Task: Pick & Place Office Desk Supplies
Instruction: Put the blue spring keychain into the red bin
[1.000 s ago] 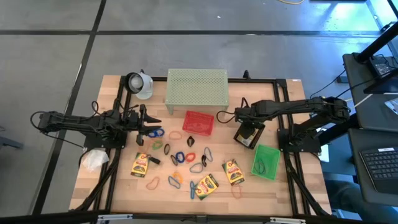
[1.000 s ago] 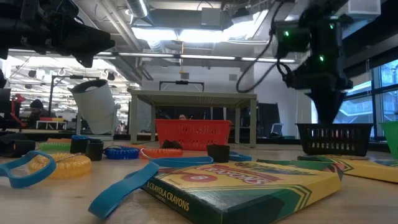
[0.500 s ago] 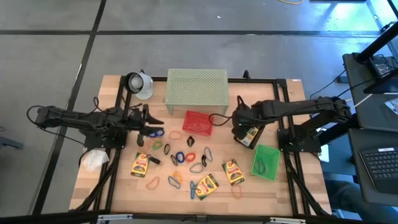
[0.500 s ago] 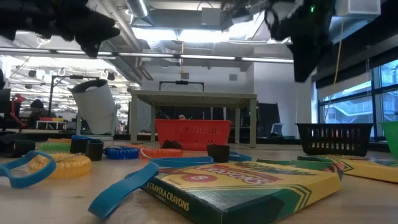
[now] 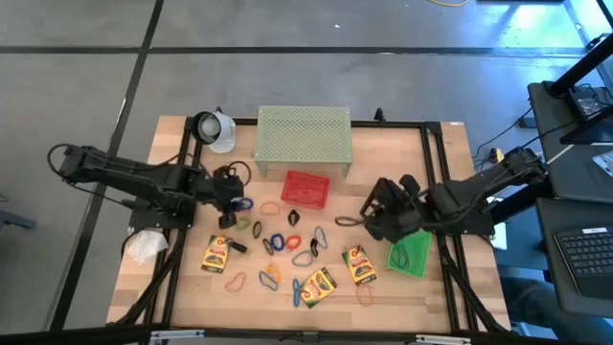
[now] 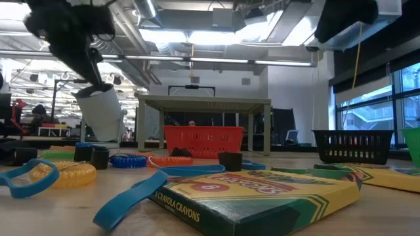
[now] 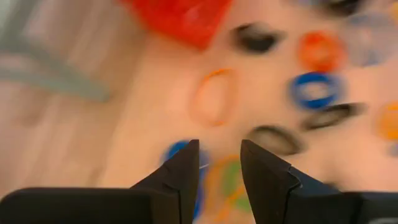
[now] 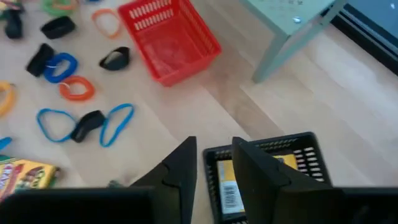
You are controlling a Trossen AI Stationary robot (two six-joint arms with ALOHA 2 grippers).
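Observation:
Three yellow-and-green crayon boxes lie flat on the wooden table among several coloured loops and clips. A further crayon box lies inside the black basket. My right gripper hovers above that basket's rim, open, with nothing between its fingers. My left gripper slants down over the loops at the table's left, open and empty.
A red basket stands mid-table in front of the pale green perforated shelf. A green basket sits near the right edge. There is a white cup at the far left and a white wad at the left edge.
My right gripper has risen out of the black basket and drawn back toward the table's right and near side, turning as it went. My left gripper has tipped from nearly level to slanting down over the loops and has come down a little.

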